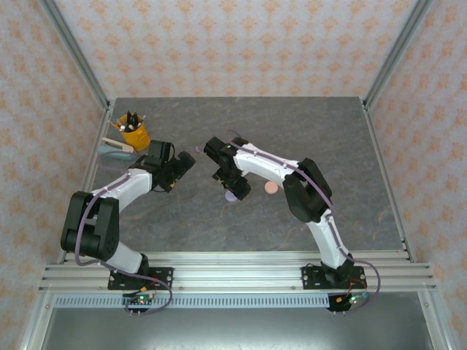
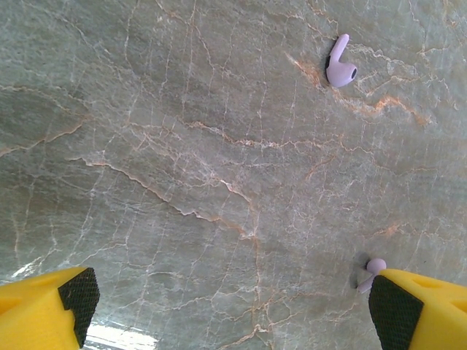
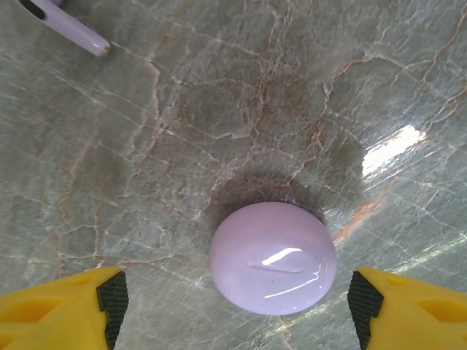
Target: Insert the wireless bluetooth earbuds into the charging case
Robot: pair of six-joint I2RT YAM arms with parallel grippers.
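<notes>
In the right wrist view a closed, round lilac charging case (image 3: pixel 273 257) lies on the marble table between the fingers of my right gripper (image 3: pixel 237 300). That gripper is open, and both pads stand clear of the case. The stem of a lilac earbud (image 3: pixel 69 25) shows at the top left. From above, the right gripper (image 1: pixel 225 179) hangs just over the lilac case (image 1: pixel 232 195), and a salmon-pink case (image 1: pixel 271 187) lies to its right. My left gripper (image 2: pixel 237 306) is open over bare table. One lilac earbud (image 2: pixel 339 64) lies ahead of it, another (image 2: pixel 372 271) right beside its right fingertip.
A yellow cup of pens (image 1: pixel 133 134) and a teal object (image 1: pixel 113 152) sit at the table's far left edge. Metal frame posts and patterned walls enclose the table (image 1: pixel 306 131). The two grippers are close together near the table's middle.
</notes>
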